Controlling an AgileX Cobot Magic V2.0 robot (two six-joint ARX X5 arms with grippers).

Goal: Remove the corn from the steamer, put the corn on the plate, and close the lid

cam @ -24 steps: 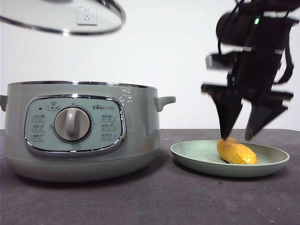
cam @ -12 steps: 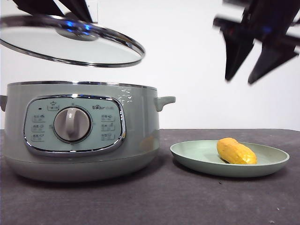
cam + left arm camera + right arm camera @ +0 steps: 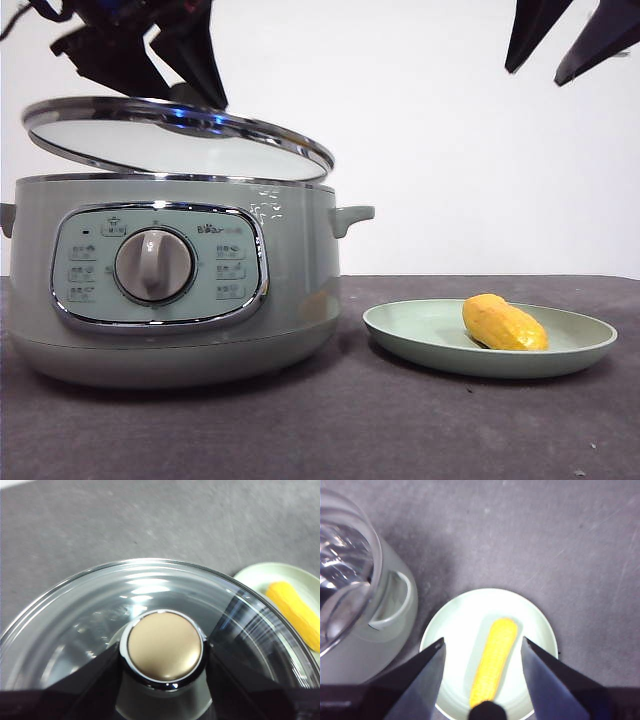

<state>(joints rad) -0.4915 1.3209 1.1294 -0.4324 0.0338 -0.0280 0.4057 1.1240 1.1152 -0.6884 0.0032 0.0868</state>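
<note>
The corn (image 3: 504, 323) lies on the pale green plate (image 3: 420, 335) at the right; it also shows in the right wrist view (image 3: 494, 660) and the left wrist view (image 3: 296, 612). The sage-green steamer (image 3: 170, 280) stands at the left. My left gripper (image 3: 170, 75) is shut on the knob (image 3: 165, 647) of the glass lid (image 3: 180, 140) and holds it tilted, close above the steamer's rim. My right gripper (image 3: 575, 40) is open and empty, high above the plate (image 3: 540, 625).
The dark grey table (image 3: 350, 430) runs in front of the steamer and plate. A white wall stands behind. The steamer's side handle (image 3: 352, 215) points toward the plate and shows in the right wrist view (image 3: 390, 605).
My left gripper has lowered the lid toward the steamer's rim. My right gripper has risen from the corn on the plate to the top of the front view.
</note>
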